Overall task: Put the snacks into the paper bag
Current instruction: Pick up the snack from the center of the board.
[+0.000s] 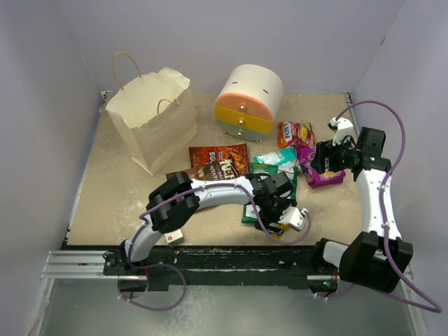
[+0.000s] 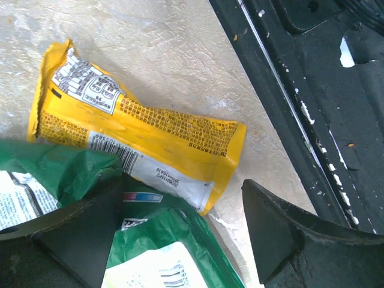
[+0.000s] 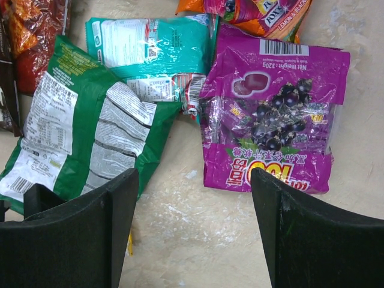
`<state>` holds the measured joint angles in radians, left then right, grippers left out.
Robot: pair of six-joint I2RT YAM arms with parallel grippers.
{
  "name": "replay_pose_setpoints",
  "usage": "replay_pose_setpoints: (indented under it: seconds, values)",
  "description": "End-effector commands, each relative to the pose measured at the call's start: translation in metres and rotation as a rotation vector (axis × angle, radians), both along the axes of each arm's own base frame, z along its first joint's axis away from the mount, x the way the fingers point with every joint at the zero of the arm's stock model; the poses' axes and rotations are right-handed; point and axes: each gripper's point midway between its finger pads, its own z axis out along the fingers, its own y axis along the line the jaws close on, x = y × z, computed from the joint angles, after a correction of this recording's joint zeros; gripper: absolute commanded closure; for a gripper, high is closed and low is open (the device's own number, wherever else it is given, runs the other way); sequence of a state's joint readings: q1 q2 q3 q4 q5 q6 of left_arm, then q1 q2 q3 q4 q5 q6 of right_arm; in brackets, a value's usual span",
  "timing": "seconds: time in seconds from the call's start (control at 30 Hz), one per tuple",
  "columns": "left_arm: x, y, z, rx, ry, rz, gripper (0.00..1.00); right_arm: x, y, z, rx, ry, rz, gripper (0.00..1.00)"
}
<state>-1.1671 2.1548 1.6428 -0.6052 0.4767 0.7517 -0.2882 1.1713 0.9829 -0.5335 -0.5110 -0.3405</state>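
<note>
Beige tabletop [image 1: 112, 199] holds the paper bag [image 1: 154, 119] upright at far left, snacks [image 1: 218, 159] near centre. Left pincer [image 2: 180, 195] gapes over green bag [image 2: 174, 240] and yellow packet [image 2: 150, 129]; right pincer [image 3: 193, 180] gapes above purple packet [image 3: 270, 120].

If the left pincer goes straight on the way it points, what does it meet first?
Most likely the yellow packet: its white end lies in the open gap of the left pincer, beside the green bag. Depth is unclear.

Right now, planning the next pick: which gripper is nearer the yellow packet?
Left. The left gripper hovers just beside the yellow packet; the right gripper sits off at the purple packet.
</note>
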Motion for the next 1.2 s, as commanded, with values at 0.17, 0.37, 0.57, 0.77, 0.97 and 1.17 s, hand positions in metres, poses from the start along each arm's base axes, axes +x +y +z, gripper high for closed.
replay_pose_setpoints:
  seconds: [0.17, 0.37, 0.57, 0.77, 0.97, 1.17]
  values:
    - [-0.023, -0.017, -0.008, -0.014, 0.012, -0.050, 0.22, 0.001, -0.002, 0.001, -0.003, -0.001, -0.001, 0.23]
    - [-0.024, -0.010, -0.025, 0.030, 0.014, -0.023, 0.34, 0.000, -0.002, 0.000, -0.004, 0.001, 0.000, 0.23]
    - [-0.023, -0.013, -0.023, 0.027, 0.038, 0.066, 0.30, 0.000, -0.002, -0.001, -0.003, 0.007, 0.001, 0.23]
    - [-0.026, -0.020, -0.011, 0.040, 0.143, 0.260, 0.15, 0.000, -0.002, -0.002, -0.007, 0.008, -0.001, 0.22]
    - [-0.029, -0.022, -0.012, 0.074, 0.254, 0.468, 0.15, 0.000, -0.003, -0.003, -0.009, 0.012, -0.004, 0.22]
    - [-0.024, -0.016, -0.032, 0.122, 0.260, 0.597, 0.23, -0.001, -0.003, -0.004, -0.008, 0.017, -0.004, 0.22]
